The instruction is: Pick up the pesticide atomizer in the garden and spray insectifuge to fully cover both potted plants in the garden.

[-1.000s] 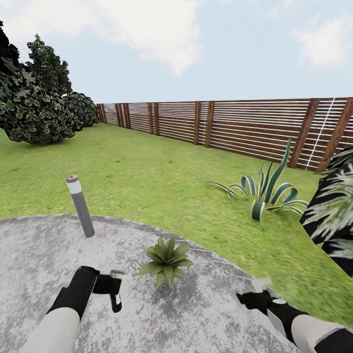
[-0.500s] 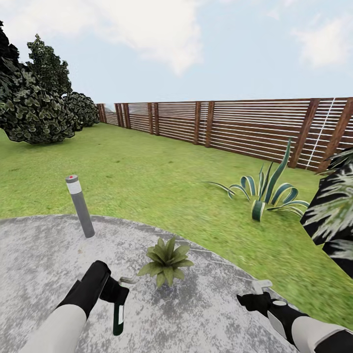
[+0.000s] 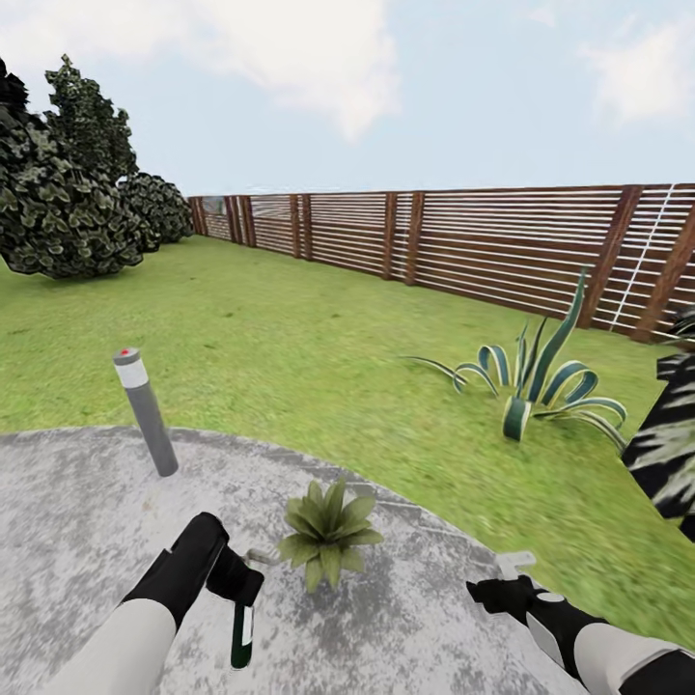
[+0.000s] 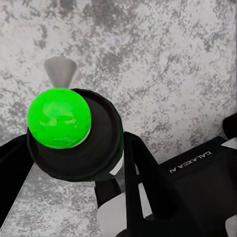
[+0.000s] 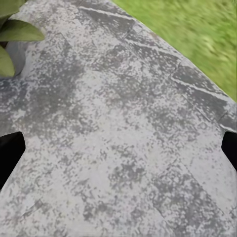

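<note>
Between the earlier head views and now the whole scene has shifted slightly, so the camera has moved; the left arm has come forward and the atomizer is still hanging downward. Largest is the garden lawn (image 3: 290,328), ringed by a brown slatted fence (image 3: 463,246), with dark bushes (image 3: 68,203) at far left. Grey stone paving (image 3: 87,521) spreads across the foreground. An agave (image 3: 536,381) with striped curling leaves stands on the grass at right, a dark white-streaked palm (image 3: 671,444) at the right edge. A grey bollard (image 3: 145,413) with a white band and red cap stands tilted at the paving's far rim. One potted plant (image 3: 328,531), a low rosette of pointed leaves, sits on the paving between the two arms. The left claw (image 3: 236,584) grips the pesticide atomizer (image 3: 241,632), dark bottle hanging down, pale nozzle just beside the plant's leaves; the wrist view shows its green cap (image 4: 59,117) between black fingers (image 4: 148,182). The right claw (image 3: 502,584) hovers over the paving, spread wide and empty.
</note>
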Motion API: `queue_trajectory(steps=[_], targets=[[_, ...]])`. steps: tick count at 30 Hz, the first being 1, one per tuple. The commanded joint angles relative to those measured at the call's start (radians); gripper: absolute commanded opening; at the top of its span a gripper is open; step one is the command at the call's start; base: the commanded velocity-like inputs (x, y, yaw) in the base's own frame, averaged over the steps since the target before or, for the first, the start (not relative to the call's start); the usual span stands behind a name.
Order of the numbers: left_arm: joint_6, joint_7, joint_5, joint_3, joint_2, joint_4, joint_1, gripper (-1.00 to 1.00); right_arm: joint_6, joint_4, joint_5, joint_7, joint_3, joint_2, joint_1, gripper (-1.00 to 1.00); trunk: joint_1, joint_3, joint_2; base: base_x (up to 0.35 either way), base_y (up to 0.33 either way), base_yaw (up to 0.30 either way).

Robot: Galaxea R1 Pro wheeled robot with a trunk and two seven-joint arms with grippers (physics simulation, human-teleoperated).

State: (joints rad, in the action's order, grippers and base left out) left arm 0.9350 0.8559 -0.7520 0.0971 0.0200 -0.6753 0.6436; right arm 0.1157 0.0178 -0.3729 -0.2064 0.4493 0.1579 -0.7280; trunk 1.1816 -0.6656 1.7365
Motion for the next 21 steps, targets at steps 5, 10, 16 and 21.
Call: queue_trajectory(steps=[5, 10, 16, 21], targets=[[0.004, 0.012, -0.01, 0.004, 0.001, -0.001, 0.001, -1.0, 0.004, 0.002, -0.011, -0.005, 0.008, 0.0, -0.001, 1.0, 0.001, -0.009, 0.0, 0.337, 0.0, 0.0], [0.004, 0.012, -0.01, 0.004, 0.0, 0.0, 0.001, -1.0, 0.004, 0.002, -0.011, -0.005, 0.008, 0.0, -0.001, 1.0, 0.001, -0.017, 0.0, 0.33, 0.008, 0.0], [0.004, 0.012, -0.01, 0.004, -0.001, 0.0, 0.001, -1.0, 0.004, 0.001, -0.011, -0.002, 0.008, 0.0, -0.001, 1.0, 0.001, -0.023, 0.0, 0.286, 0.118, 0.0], [0.004, 0.012, -0.01, 0.004, -0.001, 0.0, 0.001, -1.0, 0.004, 0.001, -0.011, -0.004, 0.008, 0.0, -0.001, 1.0, 0.001, -0.023, 0.0, 0.094, 0.038, 0.0]])
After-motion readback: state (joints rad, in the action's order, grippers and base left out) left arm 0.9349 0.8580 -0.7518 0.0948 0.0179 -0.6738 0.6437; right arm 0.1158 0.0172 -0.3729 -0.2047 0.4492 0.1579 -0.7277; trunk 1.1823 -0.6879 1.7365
